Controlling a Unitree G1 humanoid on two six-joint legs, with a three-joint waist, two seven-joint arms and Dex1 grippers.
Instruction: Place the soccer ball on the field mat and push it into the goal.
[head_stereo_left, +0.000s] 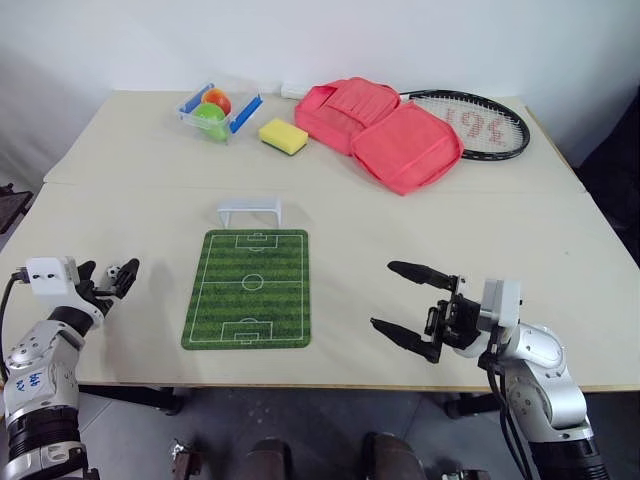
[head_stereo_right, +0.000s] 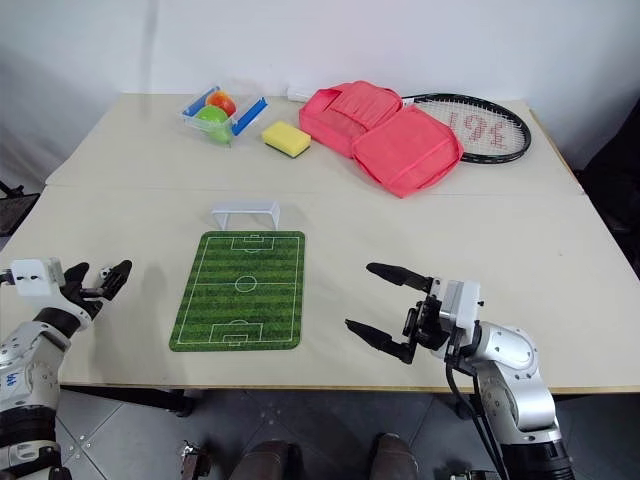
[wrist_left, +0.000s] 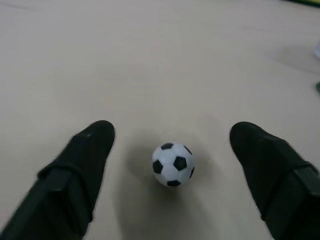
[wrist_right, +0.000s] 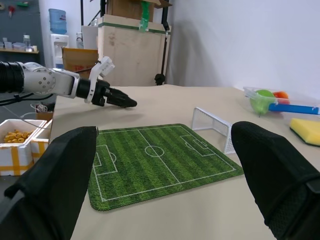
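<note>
left jaws: parted, gripping nothing; one black finger stands on each side of the soccer ball, with bare tabletop showing between each finger and the ball, so no contact yet.
soccer ball from the jaws: straight ahead along the fingers and centred in the gap; being round, it has no long axis to line up with.
soccer ball from the field mat: on the tabletop off the mat's left long edge, not yet on the field mat.
nearer arm: the left one, by far; the right gripper sits on the opposite side of the field mat, well apart from the ball.
left arm pose: forearm low at the tabletop's left front corner, gripper roughly level and pointing inward toward the mat.
right jaws: spread wide and empty, fingers pointing across at the field mat from its right side.
goal: upright just beyond the mat's far short edge, nearly touching it, mouth facing down the pitch.
judgement: closing squarely on the ball looks like the next need; it is small and smooth and may roll or squirt out if one finger meets it first.
beyond the mat: a clear box of fruit, a yellow sponge, a pink bag and a racket, all well away.
</note>
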